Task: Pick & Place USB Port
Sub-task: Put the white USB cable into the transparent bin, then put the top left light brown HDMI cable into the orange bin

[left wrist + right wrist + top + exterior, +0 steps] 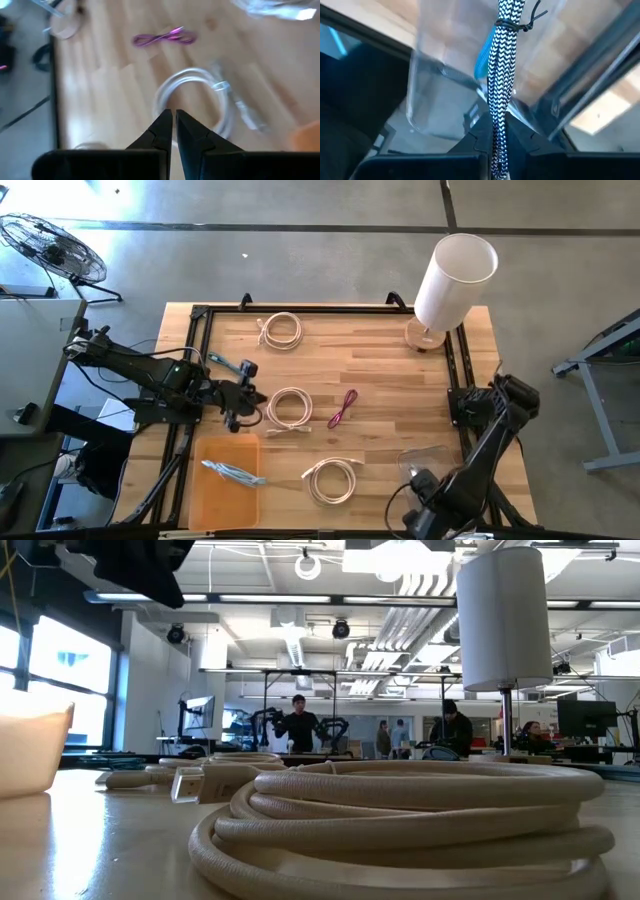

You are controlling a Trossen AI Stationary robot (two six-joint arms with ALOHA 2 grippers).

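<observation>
Three white coiled cables lie flat on the wood table: one at the far side (pixel 281 330), one in the middle (pixel 290 408), and one at the near side (pixel 333 478), which fills the low view (pixel 400 830). A purple bundled cable (pixel 343 408) lies beside the middle coil. My left gripper (pixel 243 406) hovers shut at the left of the middle coil (pixel 195 100), touching nothing. My right gripper (pixel 418 483) is at the table's near right, shut on a black-and-white braided cable bundle (pixel 502 75) over a clear plastic container (pixel 425 460). My right gripper pinches the braided cable bundle between its two fingers at one end of the bundle (pixel 499 135). The bundle runs along the fingers and out past their tips. A thin tie (pixel 512 24) binds it farther out. It is lifted clear, above the clear container (pixel 435 100).
An orange tray (pixel 205 500) at the near left holds a pale cable (pixel 232 472). A white cylinder lamp (pixel 450 280) stands at the far right corner. A black frame (pixel 195 360) edges the table. People stand in the room beyond (pixel 298 725).
</observation>
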